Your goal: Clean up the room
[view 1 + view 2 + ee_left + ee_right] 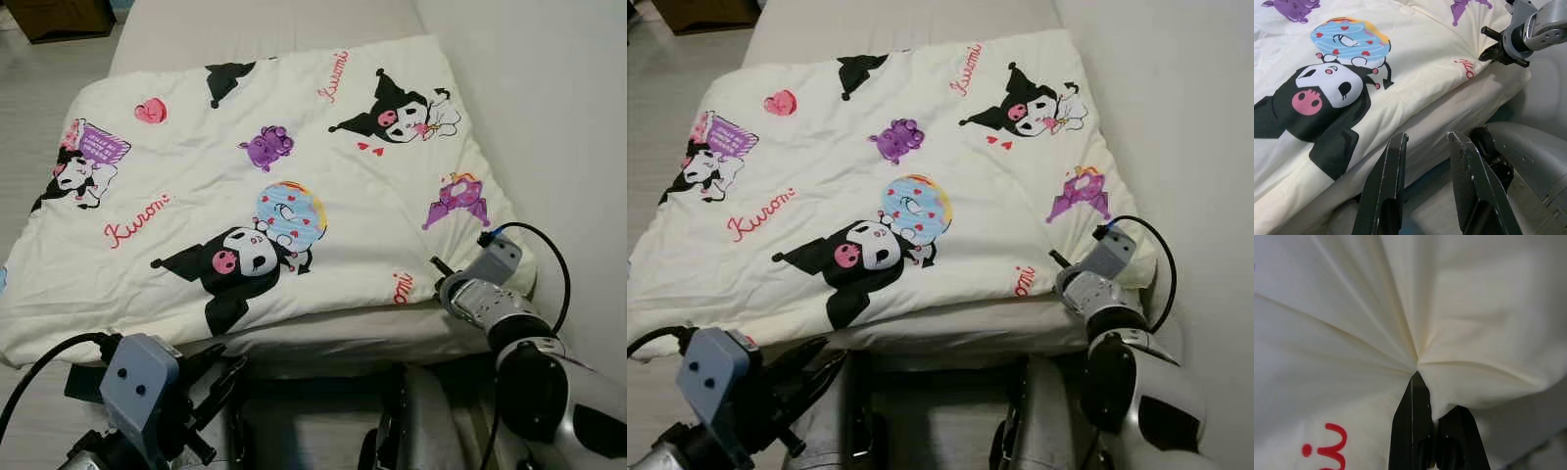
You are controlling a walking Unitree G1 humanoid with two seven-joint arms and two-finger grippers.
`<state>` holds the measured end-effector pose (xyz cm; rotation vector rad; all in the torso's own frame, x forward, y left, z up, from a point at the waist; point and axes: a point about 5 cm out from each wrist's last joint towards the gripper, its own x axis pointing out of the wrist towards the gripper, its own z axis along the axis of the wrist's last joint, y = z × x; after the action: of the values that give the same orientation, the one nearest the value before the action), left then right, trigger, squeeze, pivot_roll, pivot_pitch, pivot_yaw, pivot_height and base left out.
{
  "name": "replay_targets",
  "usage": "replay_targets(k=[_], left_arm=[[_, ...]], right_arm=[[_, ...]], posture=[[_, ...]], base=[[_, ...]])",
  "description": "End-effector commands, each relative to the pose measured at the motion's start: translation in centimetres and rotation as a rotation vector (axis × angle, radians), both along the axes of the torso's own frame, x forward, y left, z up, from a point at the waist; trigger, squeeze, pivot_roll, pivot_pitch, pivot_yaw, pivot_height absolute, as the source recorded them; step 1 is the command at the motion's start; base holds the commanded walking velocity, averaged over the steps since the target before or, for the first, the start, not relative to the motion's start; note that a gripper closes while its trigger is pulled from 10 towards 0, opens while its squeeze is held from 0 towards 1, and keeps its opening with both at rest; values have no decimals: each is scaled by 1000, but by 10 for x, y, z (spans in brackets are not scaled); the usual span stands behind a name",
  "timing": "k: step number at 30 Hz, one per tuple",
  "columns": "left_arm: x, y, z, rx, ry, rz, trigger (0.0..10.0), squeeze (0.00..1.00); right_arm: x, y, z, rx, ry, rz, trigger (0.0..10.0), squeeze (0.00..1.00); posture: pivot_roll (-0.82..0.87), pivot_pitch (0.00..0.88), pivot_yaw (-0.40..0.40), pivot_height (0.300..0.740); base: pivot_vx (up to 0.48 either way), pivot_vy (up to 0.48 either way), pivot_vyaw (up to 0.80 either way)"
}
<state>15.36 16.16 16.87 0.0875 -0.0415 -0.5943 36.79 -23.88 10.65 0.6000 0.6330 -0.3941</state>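
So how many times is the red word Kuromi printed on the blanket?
3 on the blanket: one by the far edge, one on the robot's left side, one partly folded over the near edge beside the right gripper. Others may be hidden.

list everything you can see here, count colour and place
quilt: one, cream with black, purple and pink cartoon prints and red lettering, spread over the bed
bed: one, pale mattress, bare strip beyond the quilt
cabinet: one, brown, on the floor beyond the bed, to the left
floor: pale, left of the bed
right claw: one, black, shut on the quilt's near right corner
left claw: one, black, open, near the quilt's near edge, holding nothing
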Motion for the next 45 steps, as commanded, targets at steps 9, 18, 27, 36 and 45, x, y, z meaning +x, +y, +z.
replay_targets(k=[9, 18, 27, 36, 45], left_arm=[[-4, -1, -7, 30, 40, -18, 10000, 0], [-6, -1, -9, 38, 48, -32, 10000, 0], [-6, -3, -10, 39, 50, -38, 10000, 0], [-3, 0, -10, 47, 42, -24, 10000, 0], [-2, 0, -10, 49, 37, -21, 10000, 0]], right_arm=[[-51, -18, -59, -77, 363, 41, 0, 0], [-56, -24, -59, -116, 409, 102, 0, 0], [-67, -29, -64, -130, 497, 157, 0, 0], [-57, -27, -57, -191, 425, 215, 10000, 871], [-39, -20, -43, -251, 305, 274, 10000, 0]], posture=[[90, 318, 0, 576], [90, 318, 2, 576], [85, 314, 1, 576], [85, 316, 6, 576], [85, 316, 5, 576]], base=[[0, 0, 0], [0, 0, 0], [0, 0, 0], [0, 0, 0], [0, 0, 0]])
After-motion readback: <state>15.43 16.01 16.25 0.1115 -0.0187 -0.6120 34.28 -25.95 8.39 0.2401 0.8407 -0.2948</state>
